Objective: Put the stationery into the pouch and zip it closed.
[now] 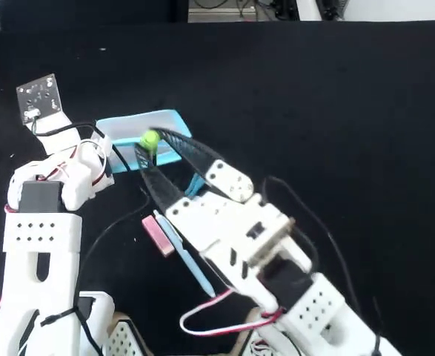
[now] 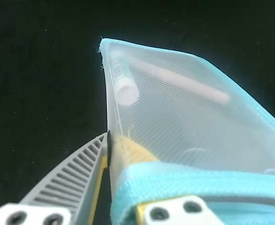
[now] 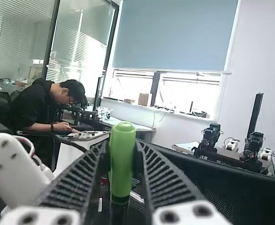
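A light-blue mesh pouch (image 1: 132,126) hangs above the left middle of the black table. My left gripper (image 1: 107,156) is shut on its zipper edge (image 2: 174,183), and two white stick-shaped items (image 2: 125,89) show through the mesh (image 2: 198,131). My right gripper (image 1: 152,148) is shut on a green marker (image 1: 150,140) and holds it about upright, higher than the pouch. In the right wrist view the marker (image 3: 122,154) stands between the black fingers (image 3: 78,176). A pink eraser (image 1: 158,234) and a blue pen (image 1: 191,263) lie on the table under the right arm.
A white bracket plate (image 1: 39,98) stands at the far left behind the left arm. Cables (image 1: 202,326) loop near the arm bases. The black table surface (image 1: 336,111) stretches to the back and right.
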`<state>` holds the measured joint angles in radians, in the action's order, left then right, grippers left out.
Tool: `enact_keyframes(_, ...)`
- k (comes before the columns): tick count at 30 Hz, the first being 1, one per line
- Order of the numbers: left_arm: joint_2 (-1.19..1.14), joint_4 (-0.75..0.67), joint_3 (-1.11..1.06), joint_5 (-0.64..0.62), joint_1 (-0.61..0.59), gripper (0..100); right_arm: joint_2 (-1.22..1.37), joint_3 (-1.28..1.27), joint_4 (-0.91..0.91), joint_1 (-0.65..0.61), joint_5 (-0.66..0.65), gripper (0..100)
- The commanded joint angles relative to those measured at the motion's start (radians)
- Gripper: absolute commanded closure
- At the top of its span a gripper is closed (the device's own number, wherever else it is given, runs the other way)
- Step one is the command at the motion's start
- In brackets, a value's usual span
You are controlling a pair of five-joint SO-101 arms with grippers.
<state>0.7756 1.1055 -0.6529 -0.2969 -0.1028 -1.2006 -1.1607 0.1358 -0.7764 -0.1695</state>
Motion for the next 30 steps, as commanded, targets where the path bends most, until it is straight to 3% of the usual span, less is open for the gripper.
enact_keyframes(1, -0.009, 0.006, 0.042, 0.008, 0.012, 97, 0.101, 0.099, 0.025, -0.003, -0.005, 98.8)
enact_keyframes(20, -0.006, 0.006, 0.041, 0.008, 0.012, 97, -0.093, 0.035, -0.023, -0.046, -0.005, 98.8)
enact_keyframes(30, -0.002, 0.008, 0.035, 0.008, 0.012, 97, 0.189, 0.018, 0.295, -0.023, -0.011, 98.8)
